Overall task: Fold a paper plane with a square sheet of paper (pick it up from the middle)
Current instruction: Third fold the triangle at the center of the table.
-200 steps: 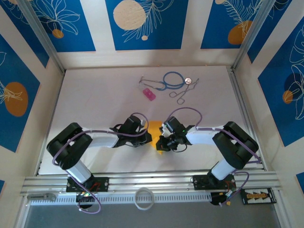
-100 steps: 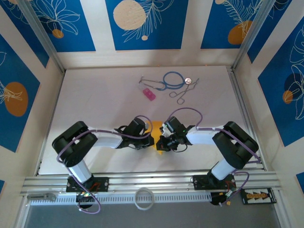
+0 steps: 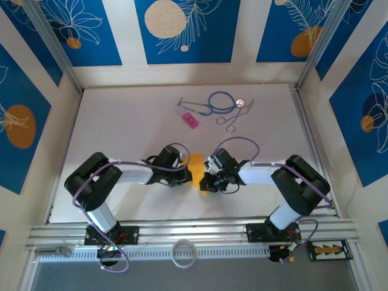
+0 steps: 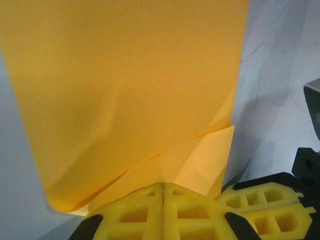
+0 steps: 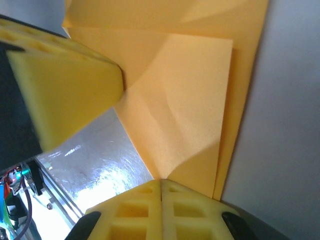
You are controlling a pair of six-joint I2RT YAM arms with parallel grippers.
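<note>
Top external view: the left fingers [image 3: 185,175] and the right fingers [image 3: 207,180] met over the near middle of the surface [image 3: 121,121]. The sheet of paper [image 3: 196,166] lay between them as a narrow orange-yellow strip, apparently resting on the surface. Left wrist view: the left fingers [image 4: 163,196] were fully closed, pads pressed together on the sheet's lower edge. The sheet extended from them as a broad, smooth panel with a rounded lower-left corner, and a folded flap overlapped it at lower right. Right wrist view: the right fingers [image 5: 161,197] were likewise fully closed, pinching the sheet where several creases converged. A squarish flap lay doubled over the main panel. In my judgement, the two grips sit close together on the same folded end to hold the sheet down on the surface and stop the layers springing apart while a crease is set. The sheet was only part-folded, with no dart shape or centre ridge evident. A pink block [image 3: 190,119], a blue loop [image 3: 221,102] and forceps [image 3: 232,119] lay well apart at the far side.
</note>
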